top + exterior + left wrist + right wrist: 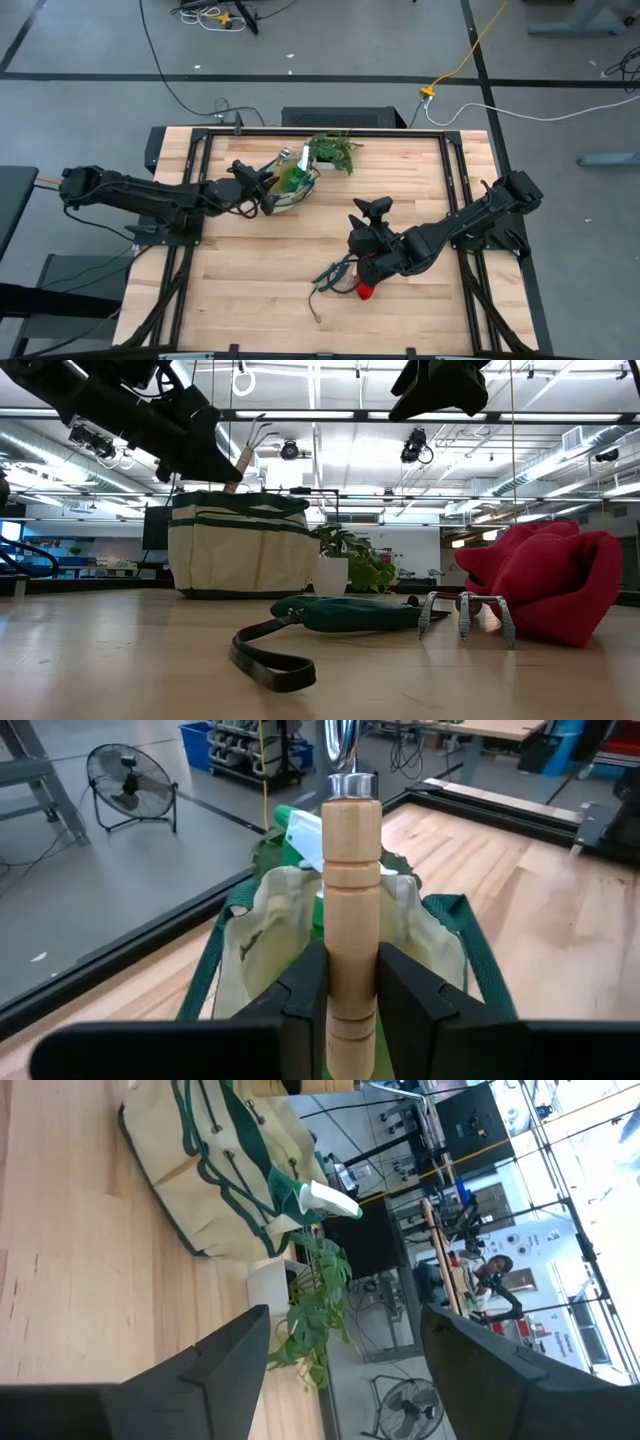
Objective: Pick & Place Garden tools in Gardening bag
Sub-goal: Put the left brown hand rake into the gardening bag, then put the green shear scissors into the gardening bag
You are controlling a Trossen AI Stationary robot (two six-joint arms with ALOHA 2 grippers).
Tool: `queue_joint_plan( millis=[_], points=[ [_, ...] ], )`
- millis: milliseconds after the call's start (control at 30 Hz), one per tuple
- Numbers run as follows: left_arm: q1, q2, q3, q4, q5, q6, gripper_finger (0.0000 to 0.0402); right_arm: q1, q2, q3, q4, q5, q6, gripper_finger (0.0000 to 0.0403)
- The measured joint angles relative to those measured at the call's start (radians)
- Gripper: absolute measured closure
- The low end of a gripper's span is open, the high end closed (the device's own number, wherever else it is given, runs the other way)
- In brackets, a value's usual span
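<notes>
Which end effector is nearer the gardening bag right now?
Left. The left end effector is right over the gardening bag, shut on the hand rake. The right end effector is open, out mid-table by the red gloves.

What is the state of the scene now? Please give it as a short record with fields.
left pincer: shut on the wooden-handled rake, above the gardening bag
right pincer: open, empty, above the table
in bag: spray bottle
on table: red gloves, green-handled pruning shears, another rake
beside bag: potted plant
</notes>
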Motion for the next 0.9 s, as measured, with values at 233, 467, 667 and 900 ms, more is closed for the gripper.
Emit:
queue_joint_plan(
  millis=[233,467,667,900],
  points=[
    [0.0,0.0,0.0,-0.006,0.036,-0.021,0.0325,0.0,0.0,0.0,0.0,0.0,0.001,0.0142],
    [0.0,0.0,0.001,-0.051,0.045,-0.022,0.0322,0.0,0.0,0.0,0.0,0.0,0.008,0.0142],
    [0.0,0.0,0.001,-0.098,0.074,-0.054,0.0299,0.0,0.0,0.0,0.0,0.0,0.008,0.0142],
    [0.0,0.0,0.001,-0.118,0.073,-0.054,0.0286,0.0,0.0,0.0,0.0,0.0,0.008,0.0142]
  ],
)
